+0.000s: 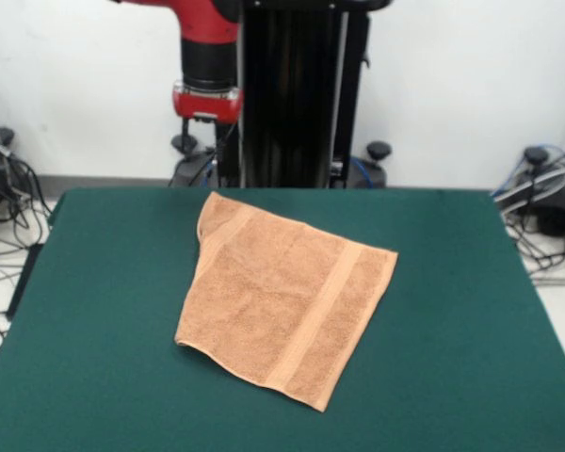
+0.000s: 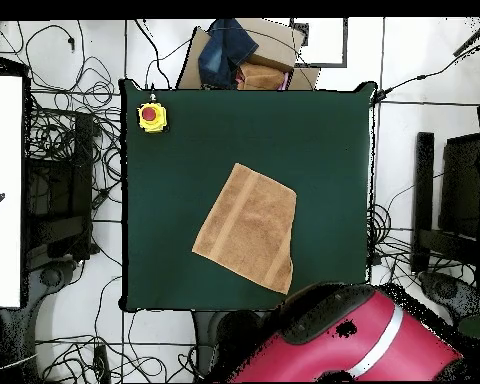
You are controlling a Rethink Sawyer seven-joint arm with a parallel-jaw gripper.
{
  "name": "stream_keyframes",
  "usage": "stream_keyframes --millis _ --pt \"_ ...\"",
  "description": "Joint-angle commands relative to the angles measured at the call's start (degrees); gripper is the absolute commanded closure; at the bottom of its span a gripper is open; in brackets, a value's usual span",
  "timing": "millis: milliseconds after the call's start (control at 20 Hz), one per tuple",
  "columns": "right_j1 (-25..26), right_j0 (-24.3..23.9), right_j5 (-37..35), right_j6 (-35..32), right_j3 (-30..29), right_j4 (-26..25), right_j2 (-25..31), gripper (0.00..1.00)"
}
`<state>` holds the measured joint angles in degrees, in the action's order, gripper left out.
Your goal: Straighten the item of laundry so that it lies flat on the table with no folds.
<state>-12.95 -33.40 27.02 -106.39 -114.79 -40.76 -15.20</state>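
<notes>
towel: we see the peach-orange terry towel [image 1: 287, 297] lying near the middle of the green table [image 1: 452, 377], turned at an angle to the table's edges, a little toward the robot's side.
lie of the cloth: it looks folded over on itself. one woven band [image 1: 325, 311] runs across the nearer part, and the corner nearest the pedestal [image 1: 217, 207] curls up slightly in the front view.
arm: we see the red and black arm [image 1: 207, 56] drawn back above the far edge, well apart from the towel. from overhead only its red body [image 2: 364, 345] shows at the bottom.
hand: it is wide open. nothing hangs from it, as the towel lies alone on the felt.
step in hand: we judge the unfolding has not begun. a good start is to find the loose top layer, pinch only that layer at a free corner, and draw it low and slowly away from the fold.
care: gripping both layers would only drag the whole towel across the felt.
hard to make out: we cannot tell which edge is the fold, nor how many layers there are.
other things: a yellow box with a red button [image 2: 152, 117] sits at one table corner, well clear of the towel.
</notes>
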Motion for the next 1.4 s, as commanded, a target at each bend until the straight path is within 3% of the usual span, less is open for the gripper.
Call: stream_keyframes --millis 50,350,650,950,1400 --pt "0.3 0.4 -4.3 -5.1 9.3 0.0 6.6 0.00" --pt "4.0 1.8 -2.8 -5.1 13.4 2.5 6.0 0.00" --pt "5.1 0.2 -8.0 -5.4 17.2 1.4 9.5 0.00" --pt "8.7 2.0 -9.1 -7.1 20.3 5.9 9.6 0.00" --pt "9.0 6.1 -15.7 -6.1 23.4 11.4 9.6 0.00"
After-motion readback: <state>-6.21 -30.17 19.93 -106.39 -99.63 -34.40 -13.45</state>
